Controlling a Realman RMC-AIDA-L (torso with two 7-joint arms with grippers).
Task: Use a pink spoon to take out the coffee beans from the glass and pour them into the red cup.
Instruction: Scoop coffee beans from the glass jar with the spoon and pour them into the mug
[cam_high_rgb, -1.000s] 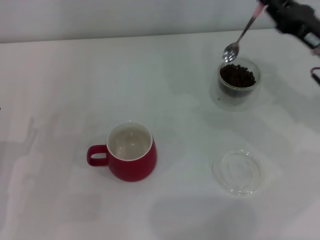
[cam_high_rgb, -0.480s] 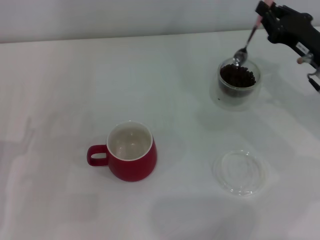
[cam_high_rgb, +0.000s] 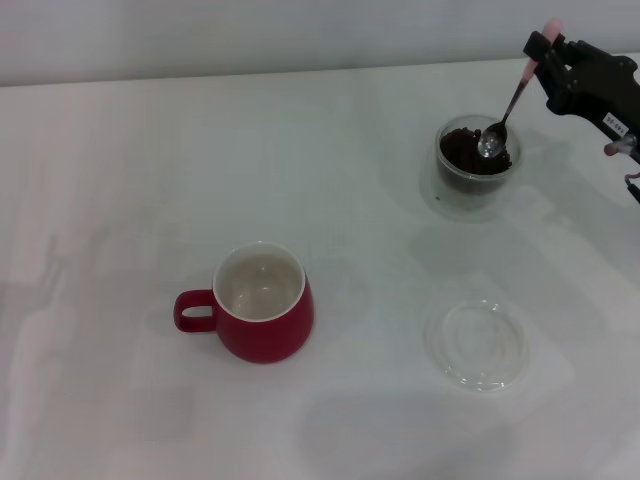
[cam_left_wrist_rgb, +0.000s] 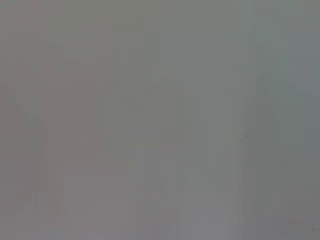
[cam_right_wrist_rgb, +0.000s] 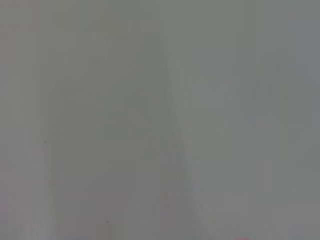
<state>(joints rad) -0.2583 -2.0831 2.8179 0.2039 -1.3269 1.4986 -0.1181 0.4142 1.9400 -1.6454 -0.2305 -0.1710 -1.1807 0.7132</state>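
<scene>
While pinching the pink spoon (cam_high_rgb: 516, 92), right claw (cam_high_rgb: 541, 50) beside glass (cam_high_rgb: 477, 166), bowl among coffee beans (cam_high_rgb: 463, 152).

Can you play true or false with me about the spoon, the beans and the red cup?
1. The pink spoon has its shiny end inside the glass. True.
2. The red cup is full of coffee beans. False: its white inside holds no beans; they are in the glass.
3. The right claw holds the spoon by its pink handle. True.
4. The flat clear dish sits on top of the glass. False: it lies on the table, apart from the glass.
5. The left claw holds the red cup. False: no left claw is in view.
</scene>
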